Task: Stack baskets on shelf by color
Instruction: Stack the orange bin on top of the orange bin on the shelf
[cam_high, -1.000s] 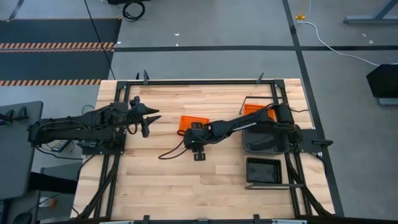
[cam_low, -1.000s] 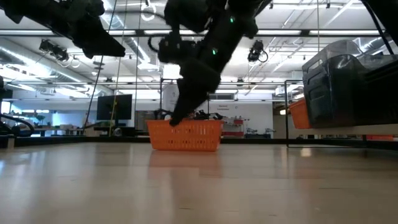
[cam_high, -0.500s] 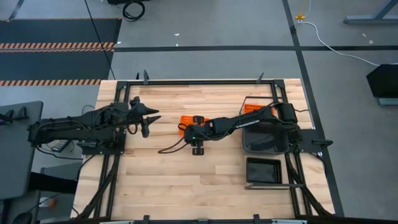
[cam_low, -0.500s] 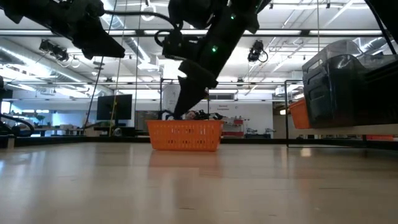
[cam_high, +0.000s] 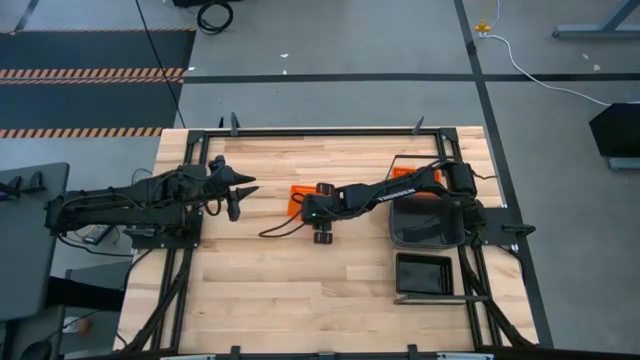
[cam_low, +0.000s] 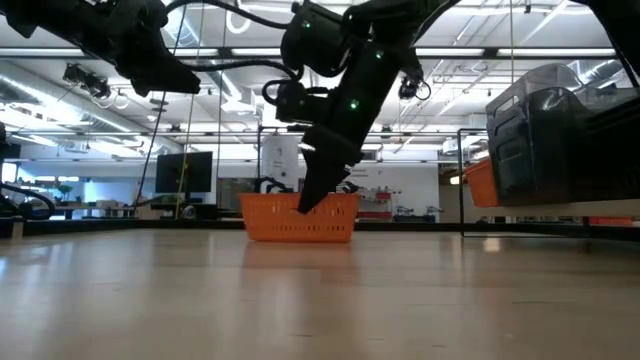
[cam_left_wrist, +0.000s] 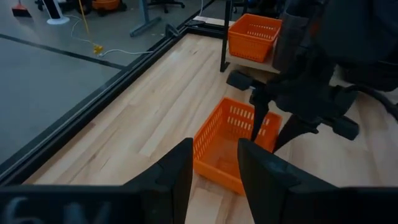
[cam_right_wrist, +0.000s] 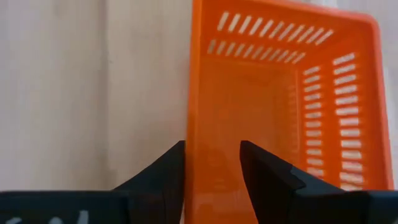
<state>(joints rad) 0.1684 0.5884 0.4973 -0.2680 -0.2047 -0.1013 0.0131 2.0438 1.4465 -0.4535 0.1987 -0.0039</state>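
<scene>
Astride orange basket (cam_right_wrist: 280, 106) rim, open right gripper (cam_right_wrist: 211, 171).

An overhead camera looks straight down on the whole tabletop (cam_high: 300, 300); a second sits at tabletop level, facing the room beyond. Each wrist camera peers past its own gripper, the right one closest, and all four share the orange basket (cam_high: 298, 195) at centre

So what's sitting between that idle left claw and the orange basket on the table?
Nothing: in the high view only bare tabletop separates the left gripper from the orange basket.
</scene>
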